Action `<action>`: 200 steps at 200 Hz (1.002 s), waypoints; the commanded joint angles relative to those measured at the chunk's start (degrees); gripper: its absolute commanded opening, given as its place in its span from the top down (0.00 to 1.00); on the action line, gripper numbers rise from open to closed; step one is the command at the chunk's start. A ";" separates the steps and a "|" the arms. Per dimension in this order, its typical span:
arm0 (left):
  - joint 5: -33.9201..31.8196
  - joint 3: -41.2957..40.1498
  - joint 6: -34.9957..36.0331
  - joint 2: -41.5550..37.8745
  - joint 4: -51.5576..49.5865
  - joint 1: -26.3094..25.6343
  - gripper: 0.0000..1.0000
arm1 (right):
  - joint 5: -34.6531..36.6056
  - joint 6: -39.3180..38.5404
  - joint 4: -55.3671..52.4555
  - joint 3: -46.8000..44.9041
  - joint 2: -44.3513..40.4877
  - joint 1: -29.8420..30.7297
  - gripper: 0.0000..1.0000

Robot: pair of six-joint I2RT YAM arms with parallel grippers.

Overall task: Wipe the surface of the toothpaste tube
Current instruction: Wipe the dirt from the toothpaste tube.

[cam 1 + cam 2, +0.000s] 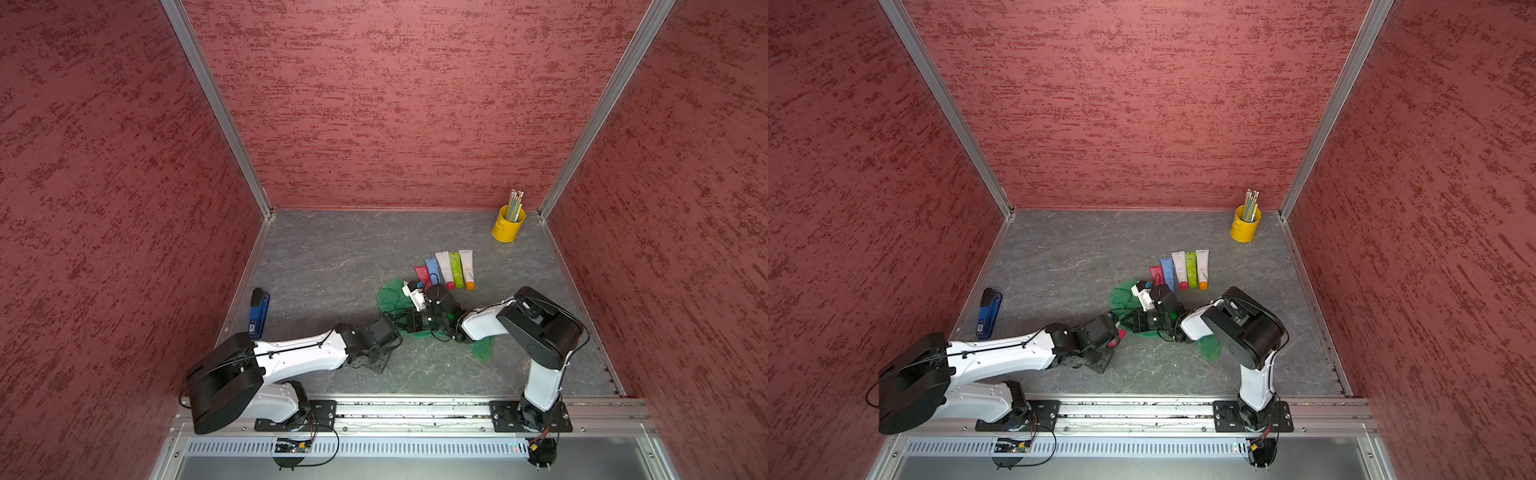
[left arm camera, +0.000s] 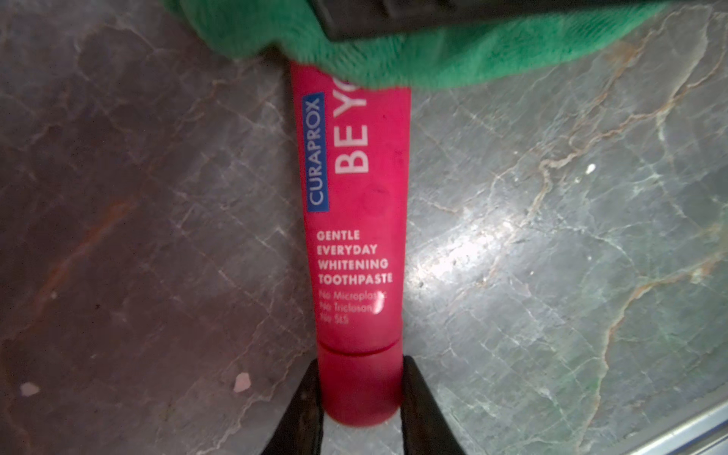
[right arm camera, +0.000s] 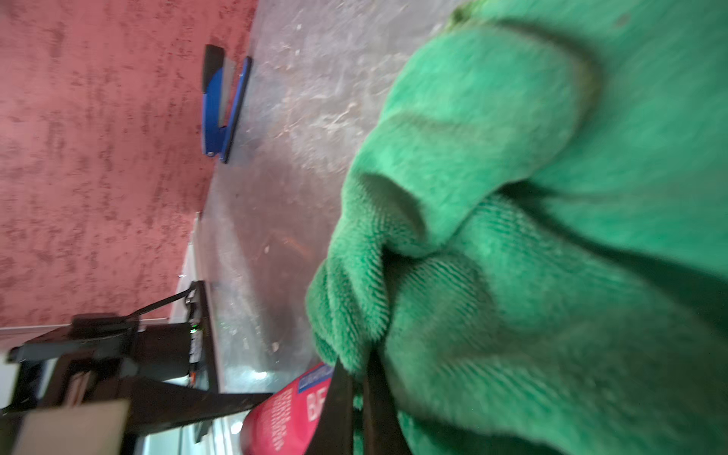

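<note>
Blue stapler (image 1: 259,312) lies well left of the green cloth (image 1: 390,296), out of play. Left gripper (image 2: 361,388) is clamped on the cap end of the red toothpaste tube (image 2: 356,212), and the tube runs from there straight under the cloth's edge. Right gripper (image 3: 356,378) is pinched tight on a fold of the cloth, with the bunched mass draped over the tube's far end. Just beyond the cloth is a row of spare tubes (image 1: 451,270), and farther right a yellow pencil cup (image 1: 508,226). Step in hand looks like the wipe stroke. It is best done with a firm cap grip, the cloth pressed flat on the printed face and drawn along toward the cap, stopping short of the left jaws. Only the left wrist view clearly shows the lettering and the uncovered face; only the right wrist view shows the pinch. In a top view just a red sliver (image 1: 1122,333) shows, so I can't tell whether the tube rests on the table (image 2: 551,236) or hangs clear.
</note>
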 commanded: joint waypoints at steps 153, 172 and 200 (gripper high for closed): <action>-2.20 -0.27 0.09 -1.30 4.74 0.52 0.97 | 3.82 -2.74 -12.87 1.48 -2.87 -7.22 1.00; -2.20 -0.32 0.22 -1.32 4.77 0.30 0.98 | 6.98 -4.74 -16.38 5.63 -2.30 -8.79 1.00; -2.23 -0.39 0.19 -1.45 4.83 0.08 0.98 | 6.97 -5.67 -17.79 9.47 0.85 -9.25 1.00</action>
